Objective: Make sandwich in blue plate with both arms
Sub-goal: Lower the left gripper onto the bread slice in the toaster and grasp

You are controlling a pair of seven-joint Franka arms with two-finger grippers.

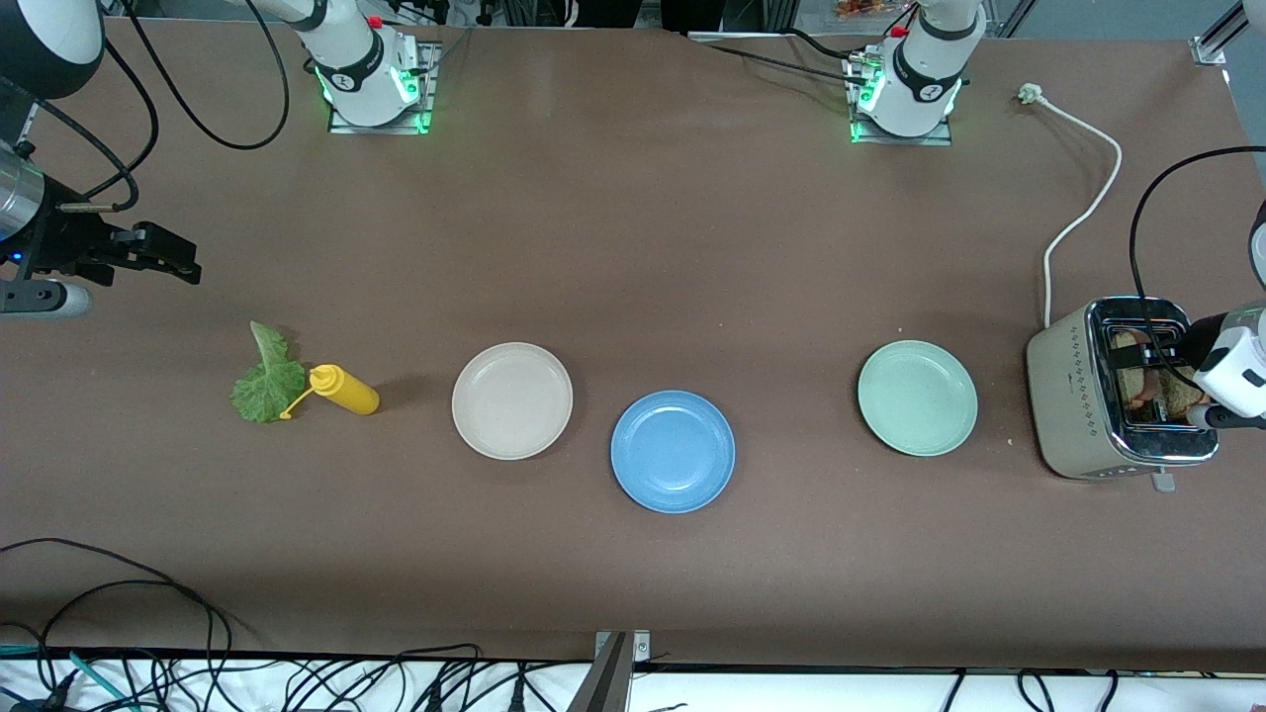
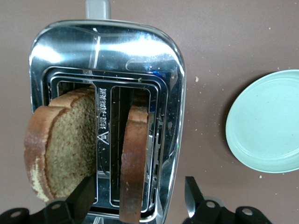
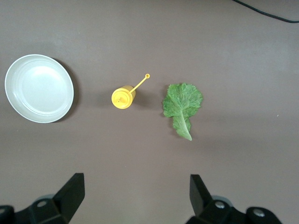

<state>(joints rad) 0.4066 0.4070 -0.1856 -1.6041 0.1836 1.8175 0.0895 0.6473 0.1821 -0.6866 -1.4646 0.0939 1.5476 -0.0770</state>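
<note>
Left gripper hovers fingers apart over the toaster at the table's left-arm end, straddling one bread slice — best centred before squeezing — while the right gripper waits open above the lettuce leaf, the blue plate mid-table.

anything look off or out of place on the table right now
One thing: the lettuce leaf lies straight on the bare table, beside the yellow squeeze bottle, not on any plate. Both bread slices stand in the toaster, and the blue plate is bare.
</note>
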